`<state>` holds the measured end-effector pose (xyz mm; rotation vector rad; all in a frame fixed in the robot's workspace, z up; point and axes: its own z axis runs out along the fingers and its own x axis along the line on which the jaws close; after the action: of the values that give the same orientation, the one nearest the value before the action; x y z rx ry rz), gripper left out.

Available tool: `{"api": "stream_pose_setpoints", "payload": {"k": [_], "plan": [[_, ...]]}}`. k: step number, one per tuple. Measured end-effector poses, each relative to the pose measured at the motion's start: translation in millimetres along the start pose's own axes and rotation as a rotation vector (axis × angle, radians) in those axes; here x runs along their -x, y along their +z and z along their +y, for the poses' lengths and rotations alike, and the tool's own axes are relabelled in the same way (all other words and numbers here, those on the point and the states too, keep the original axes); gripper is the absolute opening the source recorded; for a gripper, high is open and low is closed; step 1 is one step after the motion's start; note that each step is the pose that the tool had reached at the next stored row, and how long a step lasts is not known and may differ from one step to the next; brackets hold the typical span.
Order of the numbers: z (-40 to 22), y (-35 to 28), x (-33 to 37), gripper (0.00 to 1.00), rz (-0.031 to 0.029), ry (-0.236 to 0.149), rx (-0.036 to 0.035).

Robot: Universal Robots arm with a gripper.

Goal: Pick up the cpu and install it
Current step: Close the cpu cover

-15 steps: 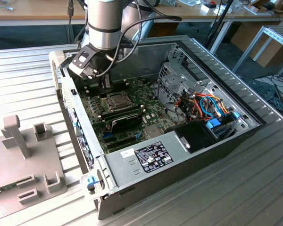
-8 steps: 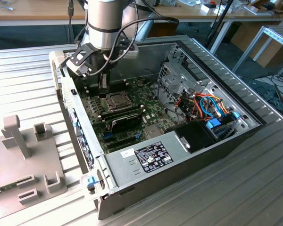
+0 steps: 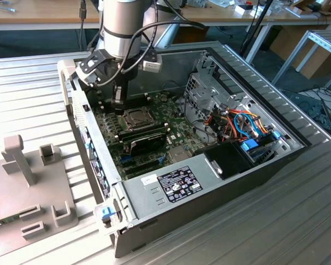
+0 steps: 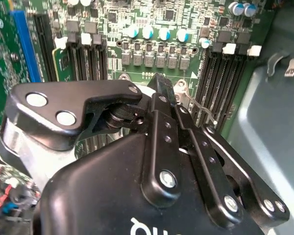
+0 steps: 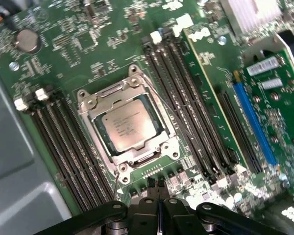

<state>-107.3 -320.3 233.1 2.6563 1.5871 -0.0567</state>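
CPU (image 5: 130,128) lies flat, silver top up, within the metal socket frame (image 5: 94,100) on the green motherboard (image 5: 103,44), with memory slots (image 5: 180,98) on either side. You have the gripper (image 5: 158,190) hanging just beside the socket, fingertips pressed together, holding nothing.

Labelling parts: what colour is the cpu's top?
The cpu is silver-grey, clearest in first wrist view.

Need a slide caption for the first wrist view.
First wrist view: cpu sits inside the metal socket frame on the green motherboard, with the shut, empty end effector beside the socket.
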Motion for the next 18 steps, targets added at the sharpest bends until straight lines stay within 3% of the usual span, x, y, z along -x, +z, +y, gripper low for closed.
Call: {"api": "stream_pose_setpoints", "payload": {"k": [8,13,16,18], "plan": [[0.0,0.2,0.0,0.11,-0.0032,0.152,-0.0084],[-0.7,0.3,-0.3,0.11,-0.0008,0.16,-0.0103],[-2.2,0.1,-0.1,0.11,0.0092,0.165,-0.0171],[-2.5,-0.2,0.0,0.11,0.0129,0.169,-0.0196]]}}
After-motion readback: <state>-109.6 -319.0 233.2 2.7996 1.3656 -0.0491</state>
